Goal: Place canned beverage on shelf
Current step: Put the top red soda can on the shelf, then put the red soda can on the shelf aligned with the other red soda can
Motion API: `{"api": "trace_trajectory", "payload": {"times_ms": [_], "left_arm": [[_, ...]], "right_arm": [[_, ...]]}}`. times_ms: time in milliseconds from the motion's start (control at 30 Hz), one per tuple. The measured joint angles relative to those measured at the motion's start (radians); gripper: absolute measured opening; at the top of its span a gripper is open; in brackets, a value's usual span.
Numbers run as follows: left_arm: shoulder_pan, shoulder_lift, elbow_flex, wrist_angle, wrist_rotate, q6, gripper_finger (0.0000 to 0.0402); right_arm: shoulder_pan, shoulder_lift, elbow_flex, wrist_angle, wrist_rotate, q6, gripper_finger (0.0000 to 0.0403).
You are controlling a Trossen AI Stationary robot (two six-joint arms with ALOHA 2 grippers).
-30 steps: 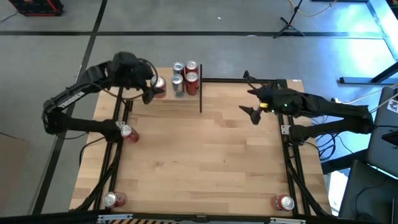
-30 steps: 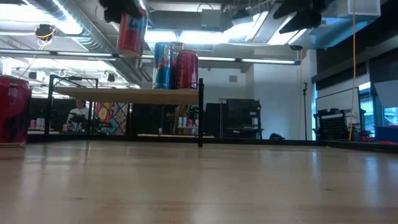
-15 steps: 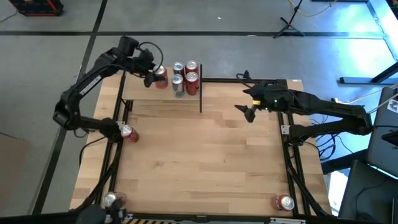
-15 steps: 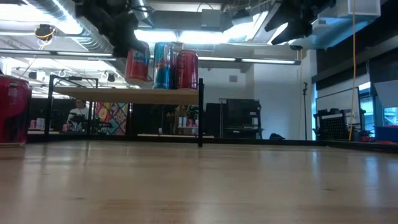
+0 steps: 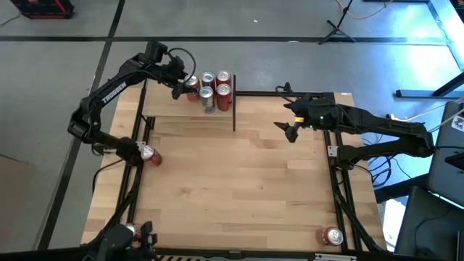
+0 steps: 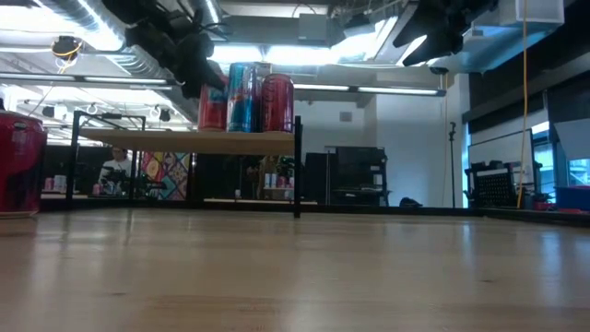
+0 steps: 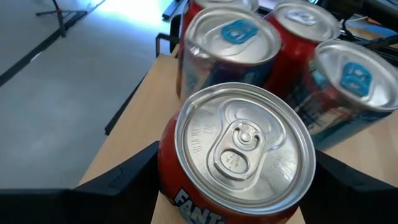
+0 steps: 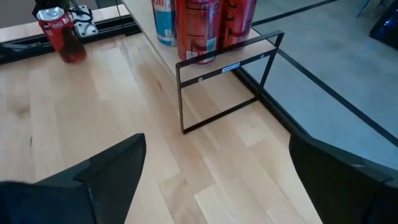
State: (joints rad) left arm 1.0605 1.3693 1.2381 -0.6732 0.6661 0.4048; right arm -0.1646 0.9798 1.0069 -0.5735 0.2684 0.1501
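Observation:
A red canned beverage stands upright between the fingers of my left gripper, which is shut on it over the shelf. It sits just left of several red and blue cans standing on the shelf board. In the low view the held can shows beside them, its bottom at board height. My right gripper hovers open over the table's far right, holding nothing. My left gripper pinches the can's side wall, a little below the top rim, between its two fingers, one on each side. The fingers come from the table's left, slanting down. The can is upright; whether its bottom rests on the shelf board I cannot tell.
The shelf's black post and frame mark its right end. Loose red cans stand at the table's left edge, near-left corner and near-right corner. Bare wood tabletop lies between them.
My left gripper has carried the red can down and toward the table's far edge, swinging in beside the cans on the shelf. The can has stayed upright and has sunk from well above the shelf to board height.

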Motion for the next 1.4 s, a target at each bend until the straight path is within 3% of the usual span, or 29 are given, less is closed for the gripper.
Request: {"api": "trace_trajectory", "payload": {"times_ms": [500,733,1067,1400], "left_arm": [[-0.001,-0.002,-0.038,0.002,0.002,0.033,0.0289],[-0.019,-0.004,-0.038,0.016,-0.081,0.015,0.0326],[-0.027,-0.003,-0.038,0.030,-0.110,-0.008,0.0332],[-0.027,-0.009,0.114,0.022,-0.167,-0.062,0.0330]], "right_arm": [[0.000,0.000,0.000,0.000,0.000,-0.002,0.0383],[0.000,0.000,0.000,0.000,0.000,-0.002,0.0383],[0.001,0.000,0.000,0.001,0.000,0.000,0.0383],[0.001,0.000,0.000,0.001,0.000,0.001,0.0383]]}}
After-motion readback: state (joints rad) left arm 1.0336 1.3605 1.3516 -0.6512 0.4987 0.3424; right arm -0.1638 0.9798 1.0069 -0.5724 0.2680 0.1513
